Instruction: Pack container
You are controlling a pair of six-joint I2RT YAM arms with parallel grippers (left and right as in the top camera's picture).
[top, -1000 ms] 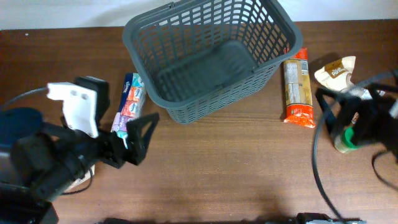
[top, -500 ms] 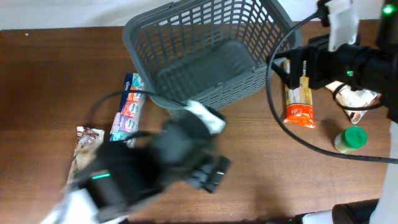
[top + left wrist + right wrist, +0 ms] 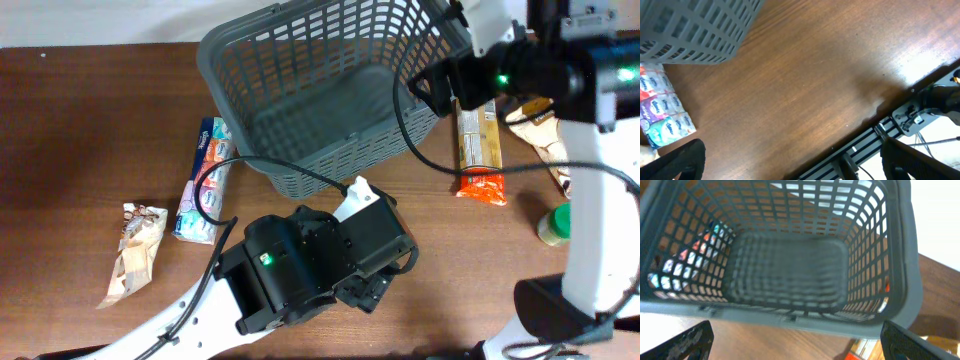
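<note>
The container (image 3: 300, 50), a big dark grey lattice basket, stands empty at the back middle of the table. My right gripper (image 3: 445, 88) hovers open at its right rim. In the right wrist view the gripper (image 3: 805, 352) looks into the container (image 3: 790, 311) over the near wall, with nothing between the fingers (image 3: 692, 342). My left arm (image 3: 310, 260) hangs over the table in front of the basket. In the left wrist view the left gripper (image 3: 800, 170) is open above bare wood, with a basket corner (image 3: 690, 30) at top left.
A colourful tissue pack (image 3: 205, 180) lies left of the basket, a crinkled wrapper (image 3: 135, 250) further left. Right of the basket lie an orange packet (image 3: 478, 140), a beige pouch (image 3: 545, 120) and a green-lidded jar (image 3: 555, 222). The table's front edge (image 3: 880, 112) is near the left gripper.
The left arm has swung from the left side to the middle front. The right arm has come down from the right edge and moved left to the basket's rim. Both grippers stayed open.
</note>
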